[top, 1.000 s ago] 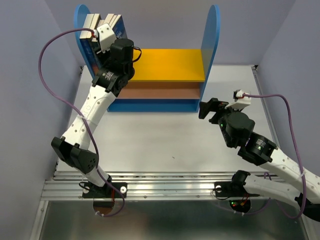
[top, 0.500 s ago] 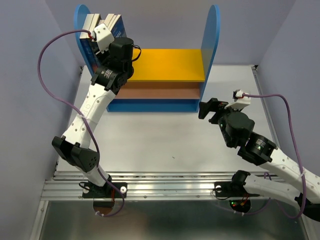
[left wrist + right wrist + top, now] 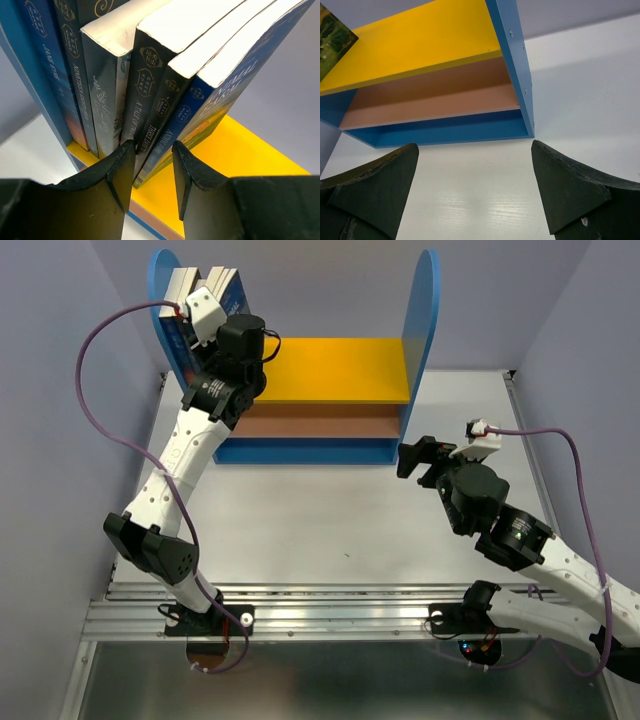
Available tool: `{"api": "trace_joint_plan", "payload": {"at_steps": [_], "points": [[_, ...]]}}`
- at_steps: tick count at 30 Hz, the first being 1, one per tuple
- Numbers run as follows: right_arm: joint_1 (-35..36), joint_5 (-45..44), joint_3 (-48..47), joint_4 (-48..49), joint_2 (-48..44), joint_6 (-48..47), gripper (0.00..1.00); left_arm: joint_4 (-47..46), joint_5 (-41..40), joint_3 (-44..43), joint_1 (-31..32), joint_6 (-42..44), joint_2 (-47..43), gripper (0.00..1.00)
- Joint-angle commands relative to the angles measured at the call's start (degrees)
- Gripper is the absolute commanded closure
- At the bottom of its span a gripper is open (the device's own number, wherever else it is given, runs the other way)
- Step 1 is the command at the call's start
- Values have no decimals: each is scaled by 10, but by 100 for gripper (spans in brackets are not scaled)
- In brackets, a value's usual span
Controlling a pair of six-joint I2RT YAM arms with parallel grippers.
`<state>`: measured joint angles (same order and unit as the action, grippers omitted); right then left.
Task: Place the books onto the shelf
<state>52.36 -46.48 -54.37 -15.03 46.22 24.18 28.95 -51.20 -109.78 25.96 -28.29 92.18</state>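
Yellow board of the shelf (image 3: 340,370) is where the books (image 3: 150,75) are stood, bunched left, outer ones leaning. Light, slick, bendy paperbacks, so they're probably best pinched low across the spine. The left gripper (image 3: 152,150) is set narrow at those spines, though an actual grip can't be told, and the right gripper (image 3: 475,146) is spread wide, empty.

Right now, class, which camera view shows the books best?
The left wrist view: the books fill it, spines and titles readable. The top external view shows their upper edges, part of the spines and a blue cover. The right wrist view catches one cover corner.
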Motion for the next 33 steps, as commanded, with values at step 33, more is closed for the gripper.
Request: {"api": "trace_joint_plan", "payload": {"at_steps": [33], "points": [[2,9,14,7,-6,2,0,-80,28,91,-42,28,-79,36]]}}
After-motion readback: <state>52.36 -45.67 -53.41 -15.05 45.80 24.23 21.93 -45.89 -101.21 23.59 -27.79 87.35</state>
